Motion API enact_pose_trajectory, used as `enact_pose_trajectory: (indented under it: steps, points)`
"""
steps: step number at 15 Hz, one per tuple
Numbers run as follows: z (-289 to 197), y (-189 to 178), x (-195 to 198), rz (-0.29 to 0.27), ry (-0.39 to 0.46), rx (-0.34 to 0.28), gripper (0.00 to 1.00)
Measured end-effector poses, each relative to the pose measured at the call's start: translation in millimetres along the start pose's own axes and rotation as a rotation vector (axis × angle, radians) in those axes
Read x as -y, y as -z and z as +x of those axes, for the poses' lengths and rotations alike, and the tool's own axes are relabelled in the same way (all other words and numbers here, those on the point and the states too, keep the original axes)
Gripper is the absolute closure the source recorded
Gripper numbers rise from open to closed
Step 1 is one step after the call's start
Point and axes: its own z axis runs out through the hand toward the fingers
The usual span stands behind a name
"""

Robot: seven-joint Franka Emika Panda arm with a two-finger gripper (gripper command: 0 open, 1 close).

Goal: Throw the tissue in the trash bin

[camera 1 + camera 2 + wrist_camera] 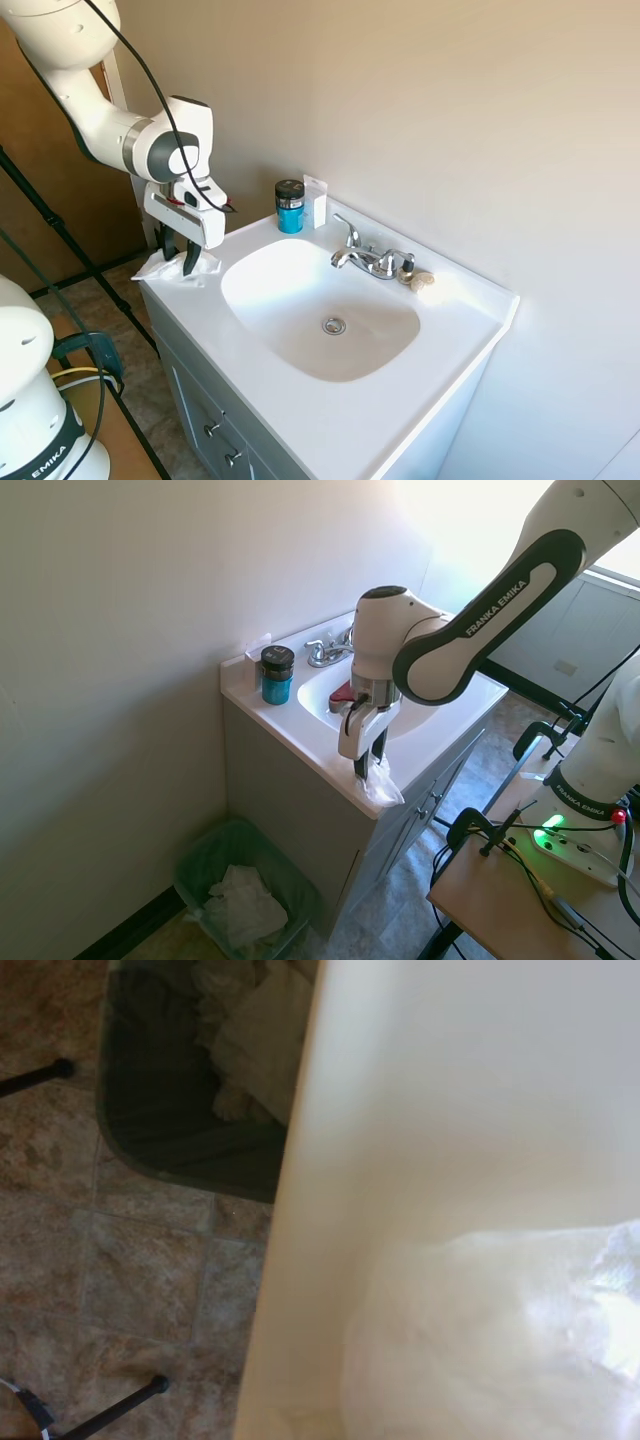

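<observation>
The tissue [160,268] is a crumpled white wad on the front left corner of the white vanity top [330,420], partly overhanging the edge. My gripper [178,256] points down into it, fingers still apart around the tissue. From the other side, the tissue [384,786] bulges out below the gripper [364,770] at the counter edge. The trash bin [240,888], dark green with a liner and white paper inside, stands on the floor beside the vanity against the wall. Seen from the wrist, the tissue [500,1340] is a white blur and the bin [170,1110] lies beyond the counter edge.
A blue jar with a black lid [290,206] and a small white holder stand at the back of the counter. The chrome faucet [365,258], a beige pebble-like lump [421,281] and the sink basin [320,310] lie to the right. The wall runs close behind.
</observation>
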Motion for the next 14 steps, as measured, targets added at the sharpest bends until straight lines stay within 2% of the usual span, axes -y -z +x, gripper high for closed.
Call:
enact_pose_trajectory:
  steps: [10, 14]
  points:
    - [2, 3, 2, 0.008, -0.003, 0.000, 1.00]
    - [11, 15, 5, 0.030, -0.025, 0.001, 1.00]
